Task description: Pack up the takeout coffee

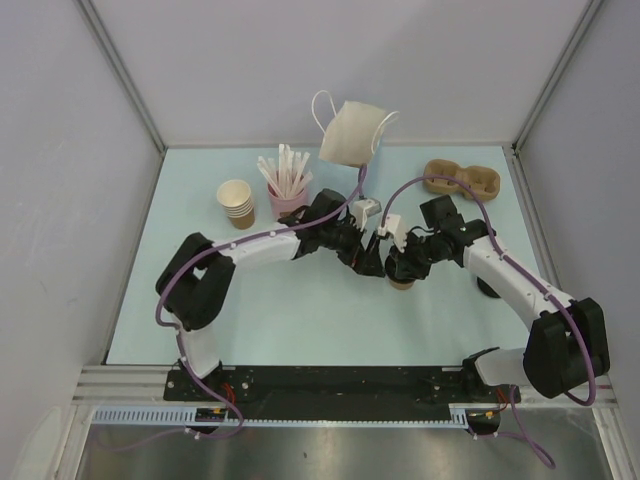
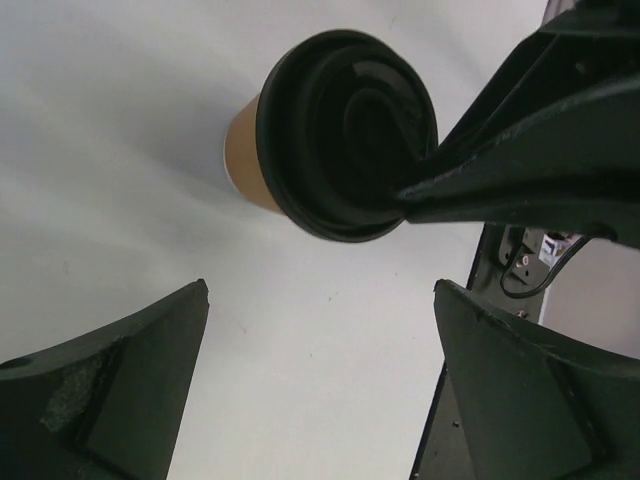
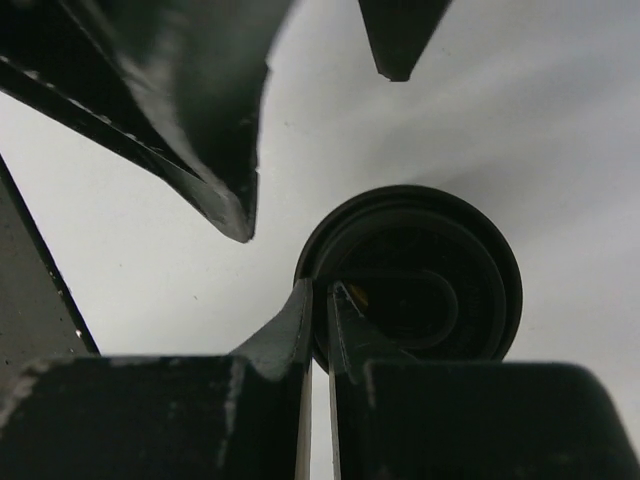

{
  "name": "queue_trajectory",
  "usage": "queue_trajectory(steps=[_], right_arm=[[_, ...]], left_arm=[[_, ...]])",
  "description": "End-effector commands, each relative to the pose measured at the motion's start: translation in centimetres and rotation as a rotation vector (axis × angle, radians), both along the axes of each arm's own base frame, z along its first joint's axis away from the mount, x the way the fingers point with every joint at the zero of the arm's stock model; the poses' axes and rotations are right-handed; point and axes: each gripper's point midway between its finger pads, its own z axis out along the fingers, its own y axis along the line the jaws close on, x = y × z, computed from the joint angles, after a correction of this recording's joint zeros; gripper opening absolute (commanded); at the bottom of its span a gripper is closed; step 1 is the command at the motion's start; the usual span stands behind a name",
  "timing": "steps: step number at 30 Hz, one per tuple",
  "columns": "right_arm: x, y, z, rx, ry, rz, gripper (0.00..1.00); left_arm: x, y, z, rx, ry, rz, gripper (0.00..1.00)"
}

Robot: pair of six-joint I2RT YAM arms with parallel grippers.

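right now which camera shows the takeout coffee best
Left wrist: the takeout coffee shows both black lid and brown side, barely covered. Right wrist shows only the lid, from above. Top external shows just a brown sliver beneath the right claw.

The left arm (image 1: 255, 244) and the right arm (image 1: 510, 275) each have smooth white links joined by bulky, rounded black joints. A thin purple cable (image 1: 161, 300) runs along each arm, looping loose in places. The jaws are matte black wedges, scuffed grey on their inner faces.
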Motion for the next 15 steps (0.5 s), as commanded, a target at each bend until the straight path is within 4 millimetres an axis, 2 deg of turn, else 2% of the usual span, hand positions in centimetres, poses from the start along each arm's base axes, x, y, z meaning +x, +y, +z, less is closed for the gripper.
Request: queue_trajectory(steps=[1, 2, 7, 8, 12, 15], right_arm=[[-0.4, -0.5, -1.8, -0.028, 0.039, 0.009, 0.00], [-0.3, -0.5, -1.8, -0.027, 0.037, 0.004, 0.00], [0.1, -0.8, -1.0, 0.014, 0.029, -0.020, 0.00], [0.4, -1.4, -0.8, 0.025, 0.028, -0.041, 0.00], [0.4, -2.5, 0.1, 0.077, 0.031, -0.061, 0.00], [0.2, -2.3, 0.3, 0.094, 0.038, -0.054, 0.00]], left_arm=[[0.7, -1.9, 1.7, -0.082, 0.073, -0.028, 0.99], [0.8, -1.9, 0.9, -0.073, 0.098, -0.028, 1.00], [1.0, -2.3, 0.2, -0.075, 0.155, -0.037, 0.99], [1.0, -2.3, 0.0, -0.073, 0.162, -0.036, 1.00], [1.5, -2.3, 0.1, -0.081, 0.178, -0.033, 0.99], [1.9, -2.5, 0.4, -0.085, 0.183, -0.033, 0.99]])
